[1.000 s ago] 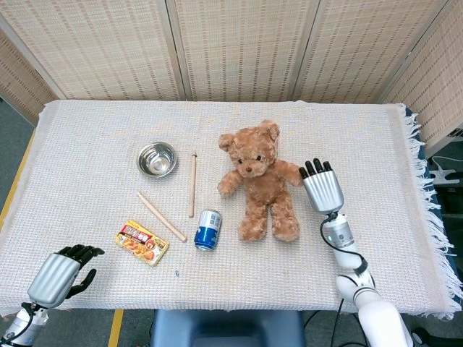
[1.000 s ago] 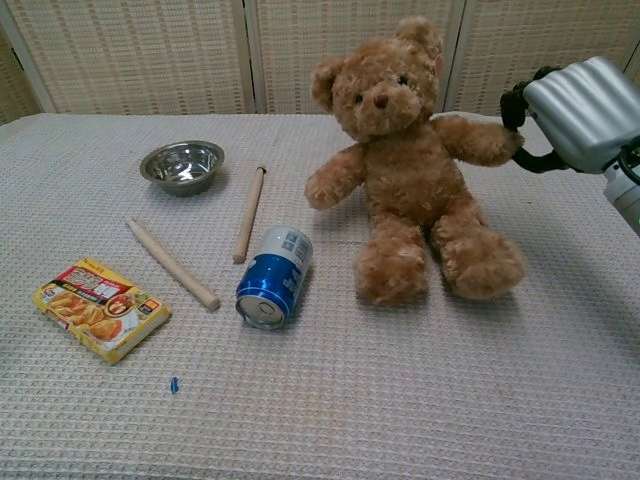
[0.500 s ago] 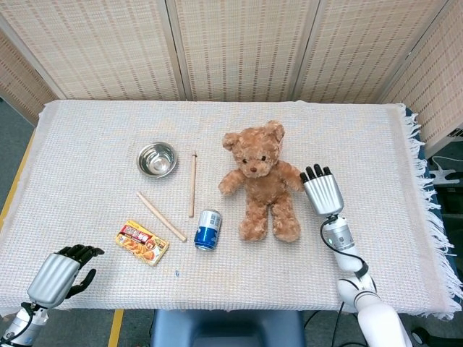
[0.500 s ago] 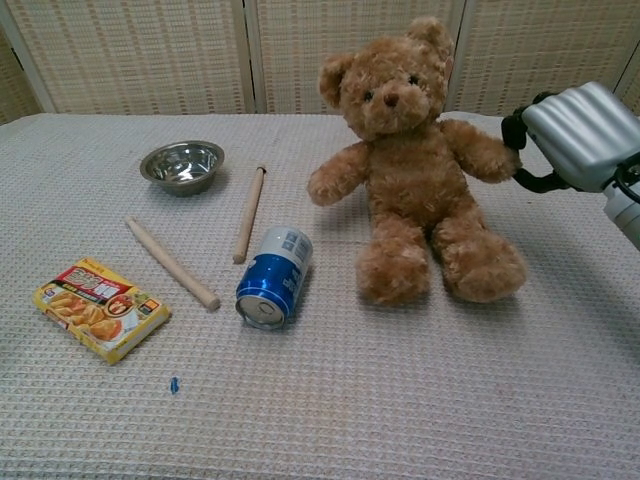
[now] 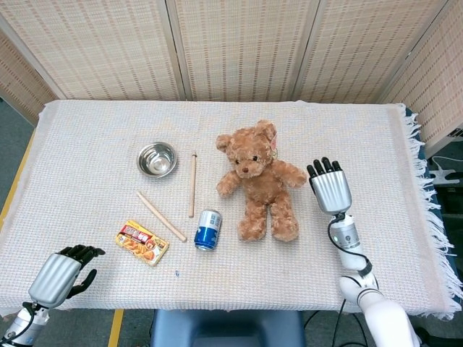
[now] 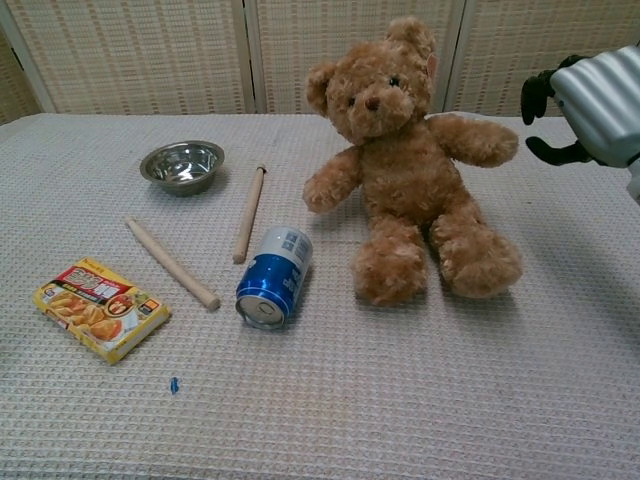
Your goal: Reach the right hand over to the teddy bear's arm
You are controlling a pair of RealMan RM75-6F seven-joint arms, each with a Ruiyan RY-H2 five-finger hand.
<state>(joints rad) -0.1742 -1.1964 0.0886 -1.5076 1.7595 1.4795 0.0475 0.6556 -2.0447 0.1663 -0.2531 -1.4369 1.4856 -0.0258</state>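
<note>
The brown teddy bear (image 5: 255,179) sits upright mid-table, also seen in the chest view (image 6: 410,170). Its arm on my right side (image 5: 294,176) (image 6: 474,140) sticks out toward my right hand (image 5: 330,188) (image 6: 598,105). That hand hovers just right of the paw with a small gap and no contact. Its dark fingers (image 6: 537,92) are loosely bent and apart from the thumb, and it holds nothing. My left hand (image 5: 60,275) hangs at the table's near left corner with fingers loosely bent, also holding nothing.
A blue can (image 5: 207,229) lies on its side by the bear's foot. Two wooden sticks (image 5: 192,183) (image 5: 160,215), a steel bowl (image 5: 157,159) and a yellow food box (image 5: 142,242) lie to the left. The tablecloth's fringe (image 5: 427,195) runs along the right edge.
My right hand has drawn back to the right, off the bear's paw it was touching. The bear has rocked and settled slightly leftward.
</note>
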